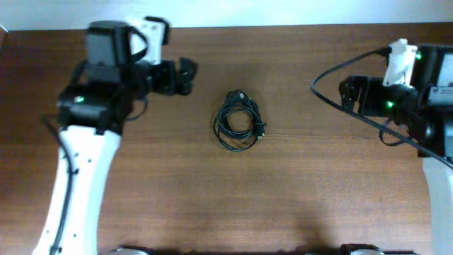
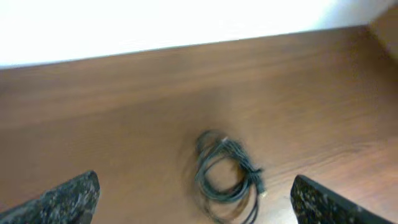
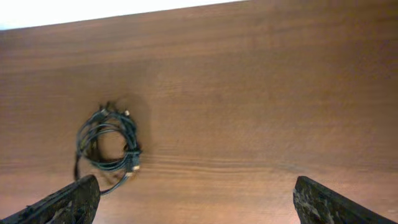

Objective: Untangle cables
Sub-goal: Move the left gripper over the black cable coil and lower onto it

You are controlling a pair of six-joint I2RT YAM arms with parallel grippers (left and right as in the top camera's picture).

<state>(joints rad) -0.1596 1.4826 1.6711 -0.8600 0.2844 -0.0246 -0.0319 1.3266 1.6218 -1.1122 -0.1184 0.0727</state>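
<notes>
The cables lie coiled in one small black bundle on the wooden table, near its middle. The bundle also shows in the left wrist view and in the right wrist view. My left gripper is open and empty, up and to the left of the bundle, apart from it. In its own view its fingers stand wide apart with the coil between and beyond them. My right gripper is open and empty, far to the right of the bundle; its fingers frame bare table.
The wooden table reaches a white wall at the back edge. Thicker black wires loop from the right arm's wrist. The white left arm crosses the table's left side.
</notes>
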